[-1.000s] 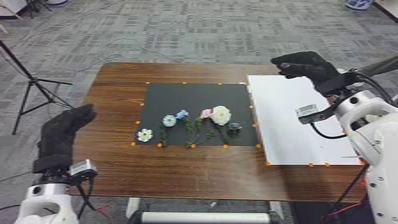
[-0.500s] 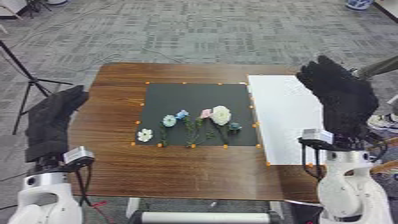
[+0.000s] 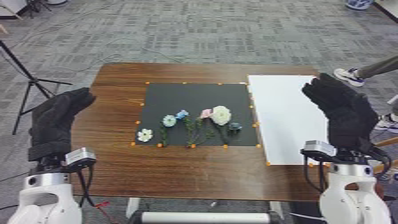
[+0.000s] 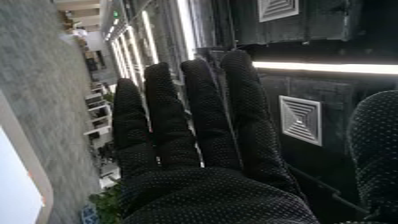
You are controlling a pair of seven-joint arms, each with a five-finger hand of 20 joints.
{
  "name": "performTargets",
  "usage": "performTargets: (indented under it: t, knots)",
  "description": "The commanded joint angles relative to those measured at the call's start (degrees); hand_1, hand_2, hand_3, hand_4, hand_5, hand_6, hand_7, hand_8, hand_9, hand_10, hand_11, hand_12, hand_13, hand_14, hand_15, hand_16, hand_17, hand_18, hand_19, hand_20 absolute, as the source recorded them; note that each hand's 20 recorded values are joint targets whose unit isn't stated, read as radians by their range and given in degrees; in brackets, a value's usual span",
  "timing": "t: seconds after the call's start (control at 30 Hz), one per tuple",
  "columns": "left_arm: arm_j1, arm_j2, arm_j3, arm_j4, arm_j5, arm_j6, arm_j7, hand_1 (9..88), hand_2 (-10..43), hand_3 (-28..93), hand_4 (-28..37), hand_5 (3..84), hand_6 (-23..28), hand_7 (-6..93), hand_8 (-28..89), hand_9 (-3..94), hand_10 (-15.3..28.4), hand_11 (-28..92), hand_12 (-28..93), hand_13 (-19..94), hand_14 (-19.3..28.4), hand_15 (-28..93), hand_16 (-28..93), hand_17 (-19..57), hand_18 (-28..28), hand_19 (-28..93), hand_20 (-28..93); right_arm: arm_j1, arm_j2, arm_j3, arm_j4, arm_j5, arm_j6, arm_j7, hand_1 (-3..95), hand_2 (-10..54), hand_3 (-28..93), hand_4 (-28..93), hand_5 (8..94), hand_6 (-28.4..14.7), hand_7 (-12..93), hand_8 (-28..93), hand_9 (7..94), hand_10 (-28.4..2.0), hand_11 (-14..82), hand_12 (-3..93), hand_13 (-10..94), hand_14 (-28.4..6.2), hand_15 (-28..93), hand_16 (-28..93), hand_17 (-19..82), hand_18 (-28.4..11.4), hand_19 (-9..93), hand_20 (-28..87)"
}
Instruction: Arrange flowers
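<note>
Swung back from near the white sheet's point(image 3: 280, 120) far end, the right robot hand point(image 3: 346, 117) extends straight fingers, holding nothing, at the counter's point(image 3: 178, 175) right; the left robot hand point(image 3: 53, 122), nearly closed and empty, hangs at left. Beyond, white, blue and pink flowers point(image 3: 220, 115) lie across the black mat's point(image 3: 195, 95) near half.

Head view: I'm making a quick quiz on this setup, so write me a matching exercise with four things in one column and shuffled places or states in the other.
1. Dark mat
2. White sheet
3. Small white flower
4. Right hand

A. at the mat's near-left corner
B. open, fingers straight
C. under the flowers
D. on the mat's right side

Pairs: 1-C, 2-D, 3-A, 4-B
</note>
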Motion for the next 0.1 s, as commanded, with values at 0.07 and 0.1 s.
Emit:
performTargets:
  t: [0.07,0.1]
  knots:
    - [-0.11,-0.45,-0.49,-0.03,1.06,-1.85,-0.85,29.9,8.1,69,-21.3,60.0,3.1,29.0,-7,61.6,14.6,32,18,51,18.4,52,1,7.2,15.2,43,43,3.91,0.66,4.68,-0.34,-7.21,-13.74,7.54,13.5,6.3,70,-16,65.1,-2.2,17,-8,71.4,-16.4,16.9,20.7,61,-16.3,45,30,24,-22.6,62,52]
    - [-0.2,-0.38,-0.49,0.01,1.22,-1.82,-0.87,29.9,7.8,69,-21.2,60.4,2.9,31.4,-8,62.1,14.6,34,19,51,18.3,57,1,6.5,15.7,46,46,4.55,0.75,5.65,-0.76,-8.14,-16.35,9.62,14.8,6.4,69,-15,66.7,-1.9,18,-8,74.3,-16.2,19.0,21.9,63,-15.7,51,31,25,-23.3,66,54]
